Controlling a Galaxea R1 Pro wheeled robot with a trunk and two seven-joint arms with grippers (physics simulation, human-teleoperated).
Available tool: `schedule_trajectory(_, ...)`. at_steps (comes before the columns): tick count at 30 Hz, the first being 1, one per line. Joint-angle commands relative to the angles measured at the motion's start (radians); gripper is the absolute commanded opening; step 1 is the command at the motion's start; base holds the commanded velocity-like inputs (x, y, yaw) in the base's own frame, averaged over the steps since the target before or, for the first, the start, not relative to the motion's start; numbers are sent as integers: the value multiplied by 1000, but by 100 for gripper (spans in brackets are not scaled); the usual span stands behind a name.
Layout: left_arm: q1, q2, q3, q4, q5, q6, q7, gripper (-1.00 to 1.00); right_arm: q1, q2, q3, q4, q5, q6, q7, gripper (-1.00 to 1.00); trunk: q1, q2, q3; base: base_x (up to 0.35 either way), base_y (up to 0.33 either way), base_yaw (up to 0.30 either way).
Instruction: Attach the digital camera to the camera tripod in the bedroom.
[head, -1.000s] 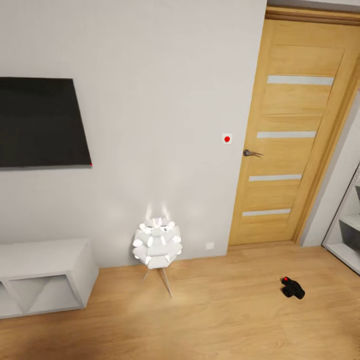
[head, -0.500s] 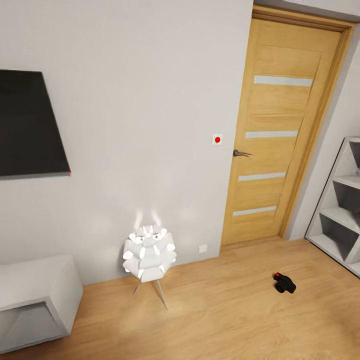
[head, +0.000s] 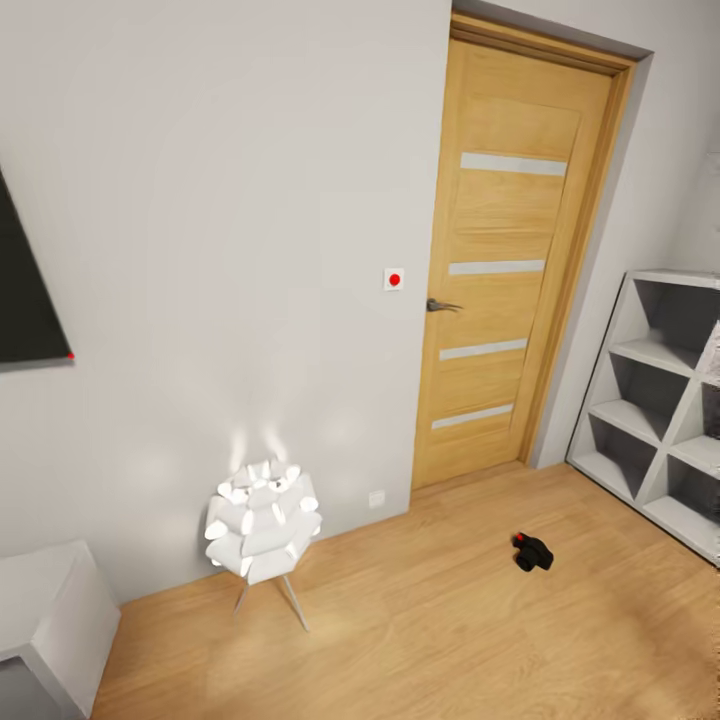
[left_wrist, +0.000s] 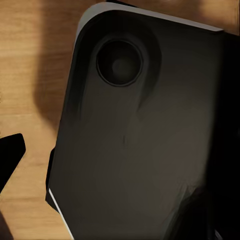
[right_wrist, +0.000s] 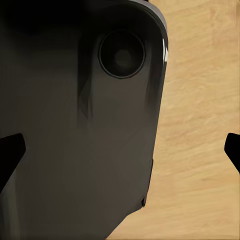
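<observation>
1 digital camera lies on the floor.

head high; wrists perhaps close over floor

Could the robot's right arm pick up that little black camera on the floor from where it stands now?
Probably not yet. The digital camera lies well ahead on the wood floor near the door, and the right wrist view looks down beside the robot's own dark body.
</observation>
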Motion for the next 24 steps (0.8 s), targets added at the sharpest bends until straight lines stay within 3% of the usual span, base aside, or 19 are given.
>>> schedule_trajectory(1,0,0,5,0,2,-2,0,100,0,0,-1,0,9,-2,-1,100,1,0,-1,303,49,-242)
schedule_trajectory(24,0,0,4,0,2,-2,0,100,0,0,-4,0,8,-2,0,100,1,0,-1,321,95,-242)
